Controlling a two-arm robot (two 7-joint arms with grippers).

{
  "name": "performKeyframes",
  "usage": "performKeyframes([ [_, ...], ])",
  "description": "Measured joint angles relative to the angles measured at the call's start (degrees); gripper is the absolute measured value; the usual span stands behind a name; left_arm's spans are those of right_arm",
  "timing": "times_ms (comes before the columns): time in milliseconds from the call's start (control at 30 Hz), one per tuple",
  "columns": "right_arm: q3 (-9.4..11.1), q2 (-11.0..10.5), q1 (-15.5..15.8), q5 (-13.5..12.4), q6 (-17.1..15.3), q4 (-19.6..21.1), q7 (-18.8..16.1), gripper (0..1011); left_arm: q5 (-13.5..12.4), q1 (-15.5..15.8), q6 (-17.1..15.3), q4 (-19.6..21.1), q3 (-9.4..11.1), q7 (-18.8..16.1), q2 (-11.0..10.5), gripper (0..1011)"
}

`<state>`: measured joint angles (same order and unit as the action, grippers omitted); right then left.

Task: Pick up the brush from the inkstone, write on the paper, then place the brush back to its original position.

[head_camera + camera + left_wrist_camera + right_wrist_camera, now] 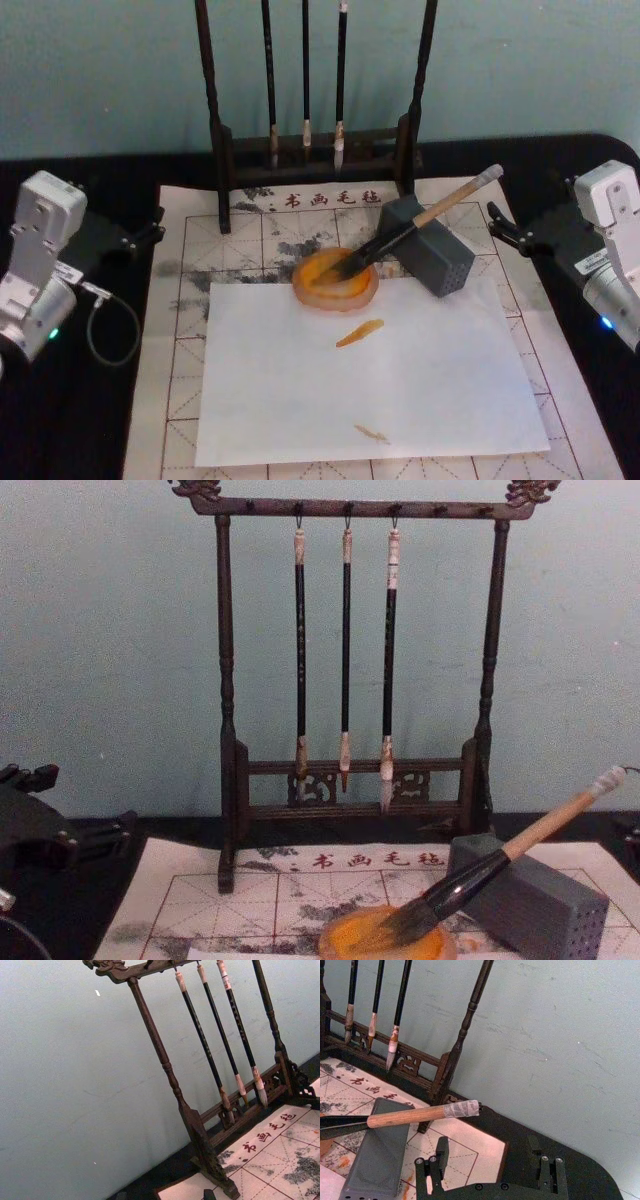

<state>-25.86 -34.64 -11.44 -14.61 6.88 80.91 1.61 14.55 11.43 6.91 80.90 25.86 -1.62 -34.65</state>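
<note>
The brush (430, 215) lies with its dark bristles in the round orange inkstone (325, 290). Its pale handle leans up over a grey block (435, 260), whitish cap pointing to the back right. In the chest view the brush (520, 845) slopes down into the inkstone (350, 942). The paper (250, 235) with red grid lines, grey smudges and red characters covers the table. My left gripper (157, 225) stands open at the paper's left edge. My right gripper (495, 225) stands open at its right edge, and in the right wrist view the handle (410, 1116) lies beyond its open fingers (440, 1152).
A plain white sheet (400, 390) with two orange strokes lies on the gridded paper, in front of the inkstone. A dark wooden rack (225, 150) holding three thin brushes stands at the back against a pale green wall. A grey cable loops by the left arm.
</note>
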Motion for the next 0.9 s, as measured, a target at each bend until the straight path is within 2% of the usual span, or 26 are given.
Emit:
performKeyframes([
  [900, 0.0, 0.0, 0.0, 0.07, 0.03, -0.01, 0.02, 1000, 0.0, 0.0, 0.0, 0.0, 0.0, 0.0, 0.0, 1001],
])
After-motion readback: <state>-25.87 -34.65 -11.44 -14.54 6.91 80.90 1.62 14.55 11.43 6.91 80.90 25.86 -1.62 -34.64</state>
